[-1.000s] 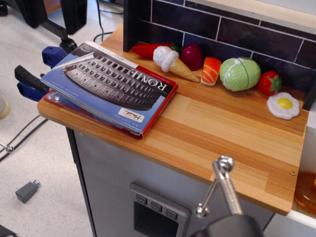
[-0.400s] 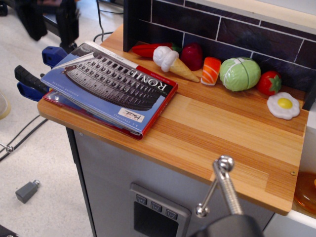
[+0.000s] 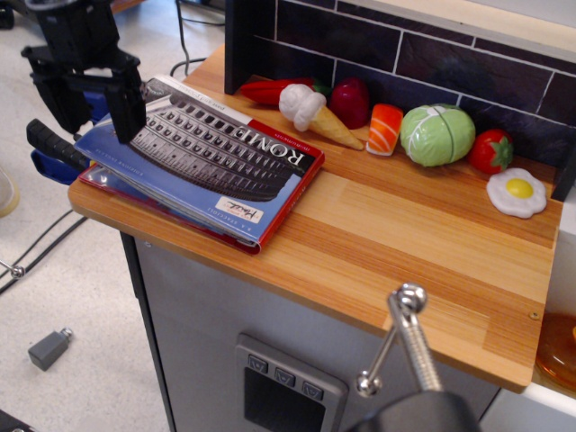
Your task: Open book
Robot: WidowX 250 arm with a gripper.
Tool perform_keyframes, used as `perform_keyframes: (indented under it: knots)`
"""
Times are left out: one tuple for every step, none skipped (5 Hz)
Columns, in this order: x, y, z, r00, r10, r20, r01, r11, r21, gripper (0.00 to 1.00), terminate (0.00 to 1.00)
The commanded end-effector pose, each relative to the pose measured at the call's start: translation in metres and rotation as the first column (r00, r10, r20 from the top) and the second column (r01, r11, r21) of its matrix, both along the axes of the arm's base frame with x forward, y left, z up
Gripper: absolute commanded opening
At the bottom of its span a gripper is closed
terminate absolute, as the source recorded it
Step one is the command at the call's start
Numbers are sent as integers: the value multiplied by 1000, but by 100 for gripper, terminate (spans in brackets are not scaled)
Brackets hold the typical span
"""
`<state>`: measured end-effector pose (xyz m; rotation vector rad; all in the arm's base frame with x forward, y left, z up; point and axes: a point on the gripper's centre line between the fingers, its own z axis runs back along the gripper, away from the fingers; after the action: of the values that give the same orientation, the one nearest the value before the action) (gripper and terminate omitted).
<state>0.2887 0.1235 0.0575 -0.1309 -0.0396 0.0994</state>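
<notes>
The book (image 3: pixel 207 157) lies closed on the left end of the wooden counter (image 3: pixel 405 234). Its blue cover shows a grey Colosseum photo and a white "ROME" title, with red edging along the near and right sides. Its left end hangs over the counter's edge. My black gripper (image 3: pixel 94 112) hangs at the book's far left end, its two fingers pointing down and spread apart. One finger (image 3: pixel 126 108) stands over the cover's left edge. The other finger (image 3: pixel 58 103) is off the book to the left. I cannot tell if the fingers touch the book.
Toy foods line the back wall: a red pepper (image 3: pixel 270 90), an ice cream cone (image 3: pixel 310 112), a sushi piece (image 3: pixel 385 129), a green cabbage (image 3: pixel 437 135), a tomato (image 3: pixel 491 151) and a fried egg (image 3: pixel 517 192). Blue clamps (image 3: pixel 49 148) grip the counter's left edge. A metal handle (image 3: pixel 405 337) rises in front.
My gripper has come down from the upper left, out of the background, to the book's left end. The book and the toy foods have not moved.
</notes>
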Motion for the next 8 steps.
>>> perform_keyframes:
  knots:
    - [11,4,0,998,-47,49,45,998,32,100,0]
    - [13,5,-1,997,-63,43,62,997,39,100,0]
    - [18,13,0,996,-79,42,77,996,56,100,0]
    - [15,10,-1,993,-109,42,107,992,60,100,0]
    - [15,7,0,991,-127,34,125,991,58,100,0]
    - [9,-6,18,991,-125,39,125,992,15,100,0]
    - [7,-18,44,994,-103,36,105,994,-29,100,0]
    - [9,-33,64,996,-77,41,80,994,-77,100,0]
